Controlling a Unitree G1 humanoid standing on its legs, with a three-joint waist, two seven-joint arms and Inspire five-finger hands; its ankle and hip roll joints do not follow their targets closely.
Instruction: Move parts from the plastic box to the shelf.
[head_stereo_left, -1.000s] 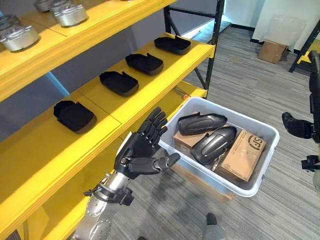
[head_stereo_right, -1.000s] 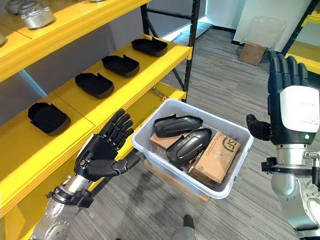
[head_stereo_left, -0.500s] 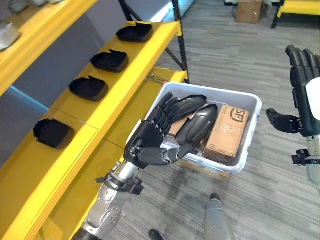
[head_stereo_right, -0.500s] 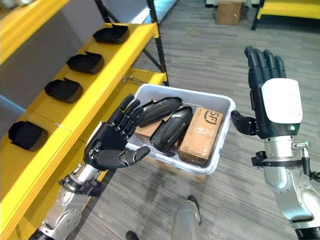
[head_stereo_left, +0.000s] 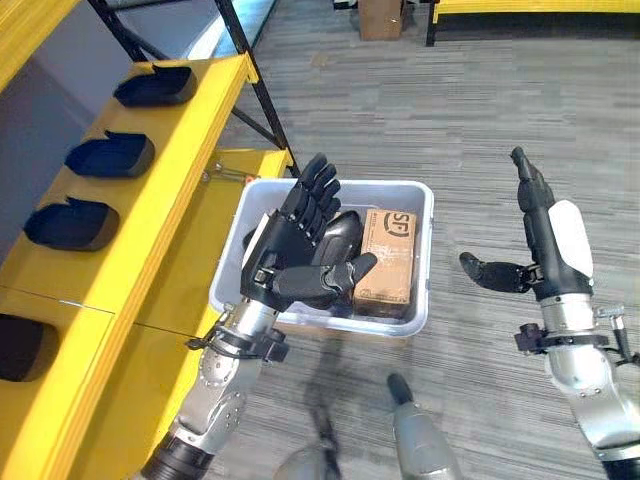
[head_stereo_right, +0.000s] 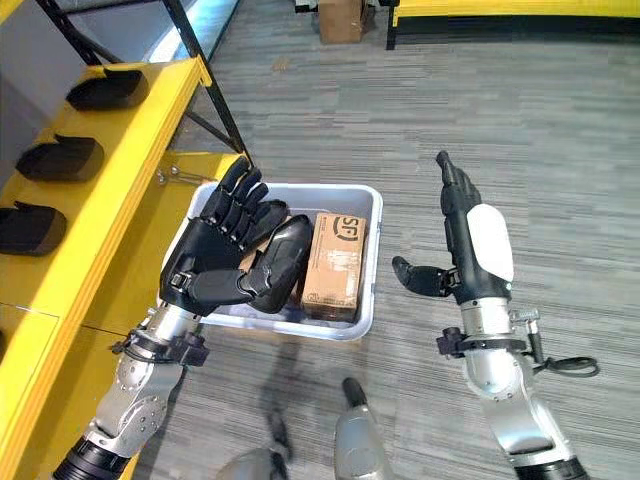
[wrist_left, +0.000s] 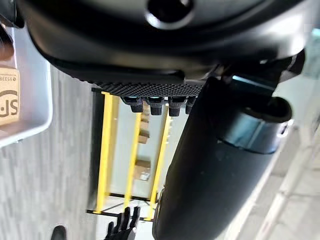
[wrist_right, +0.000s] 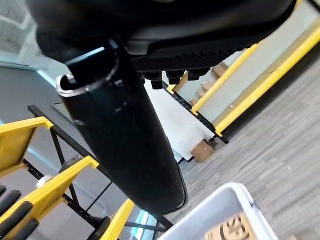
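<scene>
Left hand: I see my left hand (head_stereo_left: 290, 255) mid-frame, fingers straight, thumb out, held over the box, holding nothing.
Right hand: my right hand (head_stereo_right: 470, 250) at right, fingers extended, empty, above the carpet.
Plastic box: white plastic box (head_stereo_right: 365, 270) at centre, beside the yellow shelf (head_stereo_left: 170, 190).
Parts: a black part (head_stereo_right: 280, 262) lies inside next to a cardboard carton (head_stereo_right: 333, 250); more black parts (head_stereo_left: 88, 222) sit on the shelf, upper left.

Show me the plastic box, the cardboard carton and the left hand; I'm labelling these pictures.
plastic box (head_stereo_left: 424, 262): left eye view, right wall.
cardboard carton (head_stereo_right: 333, 262): right eye view, top face.
left hand (head_stereo_left: 281, 258): left eye view, back of hand.
</scene>
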